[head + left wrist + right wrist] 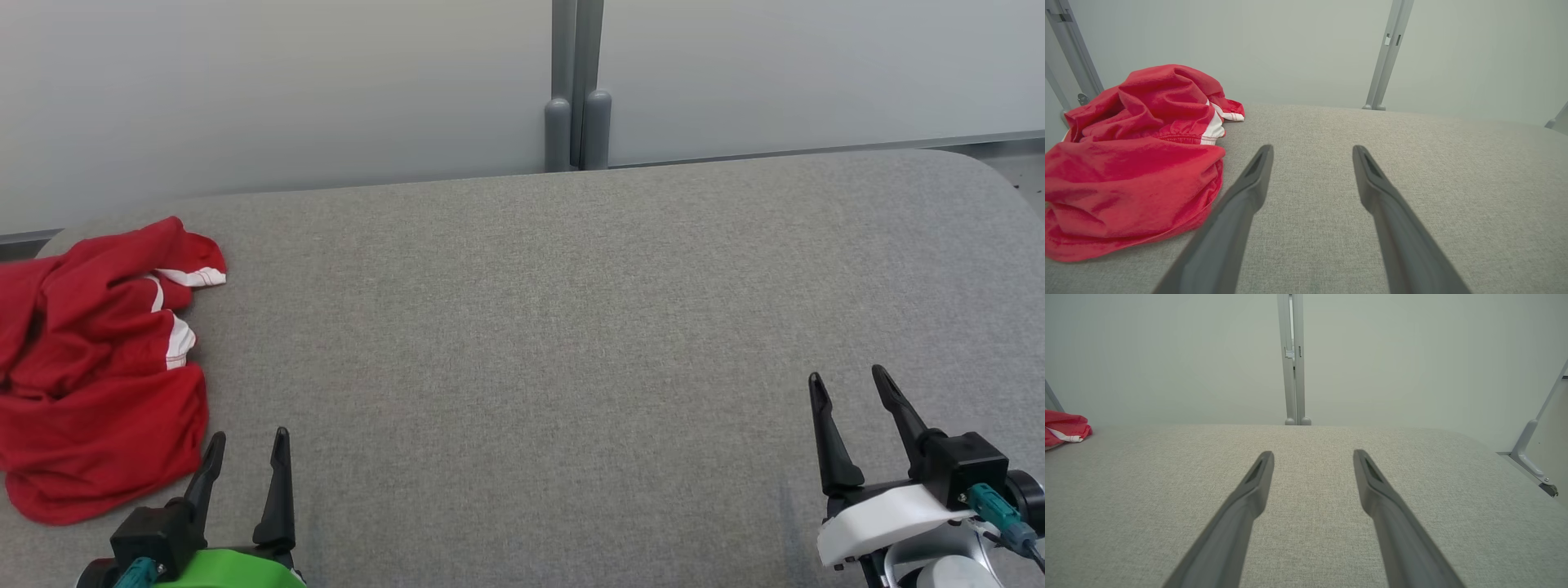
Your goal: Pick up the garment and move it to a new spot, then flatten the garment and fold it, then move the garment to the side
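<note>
At the far left edge of the grey padded table (571, 327) the red garment (98, 367) lies crumpled, white trim showing, not yet picked up. Just beside it the left gripper (249, 453) hovers, jaws wide and empty; the right gripper (849, 392) sits well apart, equally spread and empty. Judging by this, the pickup is the step in hand: the left arm needs to swing left and pinch a raised fold

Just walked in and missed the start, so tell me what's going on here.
Nothing is being handled yet. A crumpled red garment with white trim lies at the left end of the grey padded table. The robot's left gripper sits open just beside it, not touching; the right gripper is open too, far off on the other side. The pick-up has not begun.
</note>
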Controlling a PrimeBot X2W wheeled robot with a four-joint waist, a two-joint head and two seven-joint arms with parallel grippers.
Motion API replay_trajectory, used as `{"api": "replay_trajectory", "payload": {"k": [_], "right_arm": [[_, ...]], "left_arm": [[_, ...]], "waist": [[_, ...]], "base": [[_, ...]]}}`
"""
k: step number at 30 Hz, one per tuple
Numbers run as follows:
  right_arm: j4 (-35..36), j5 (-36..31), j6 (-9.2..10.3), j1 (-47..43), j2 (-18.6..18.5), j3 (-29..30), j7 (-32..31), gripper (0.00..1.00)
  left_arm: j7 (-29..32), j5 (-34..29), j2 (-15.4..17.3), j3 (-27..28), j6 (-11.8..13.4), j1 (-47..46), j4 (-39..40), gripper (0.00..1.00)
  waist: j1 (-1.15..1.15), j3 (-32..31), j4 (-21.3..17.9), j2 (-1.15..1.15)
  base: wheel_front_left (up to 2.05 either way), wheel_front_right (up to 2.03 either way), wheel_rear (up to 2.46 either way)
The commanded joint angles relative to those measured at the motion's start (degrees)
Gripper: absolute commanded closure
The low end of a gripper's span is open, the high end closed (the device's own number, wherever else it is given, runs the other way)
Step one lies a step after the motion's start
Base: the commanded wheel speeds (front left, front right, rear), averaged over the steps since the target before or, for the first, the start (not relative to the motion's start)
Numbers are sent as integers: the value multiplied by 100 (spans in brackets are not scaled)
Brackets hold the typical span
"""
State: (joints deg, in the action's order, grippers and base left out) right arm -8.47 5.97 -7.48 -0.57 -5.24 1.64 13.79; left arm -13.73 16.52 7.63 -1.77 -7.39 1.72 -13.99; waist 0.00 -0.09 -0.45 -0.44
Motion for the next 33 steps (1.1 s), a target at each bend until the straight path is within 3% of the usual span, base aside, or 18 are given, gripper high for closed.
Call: {"api": "replay_trajectory", "payload": {"k": [1, 11, 33], "right_arm": [[1, -156, -2, -50, -14, 14, 54, 0], [26, -532, -2, -89, -1, 39, 158, 0], [57, -397, -2, -88, 17, 139, 145, 0]], "left_arm": [[-59, -133, 6, 14, -16, 61, -6, 0], [-167, -468, 35, 0, -18, 87, -17, 0], [-151, -438, 12, -35, -18, 38, -13, 0]], "waist": [[0, -4, -1, 41], [0, 13, -15, 44], [0, 30, 62, 44]], "base": [[0, 0, 0], [0, 0, 0], [0, 0, 0]]}}
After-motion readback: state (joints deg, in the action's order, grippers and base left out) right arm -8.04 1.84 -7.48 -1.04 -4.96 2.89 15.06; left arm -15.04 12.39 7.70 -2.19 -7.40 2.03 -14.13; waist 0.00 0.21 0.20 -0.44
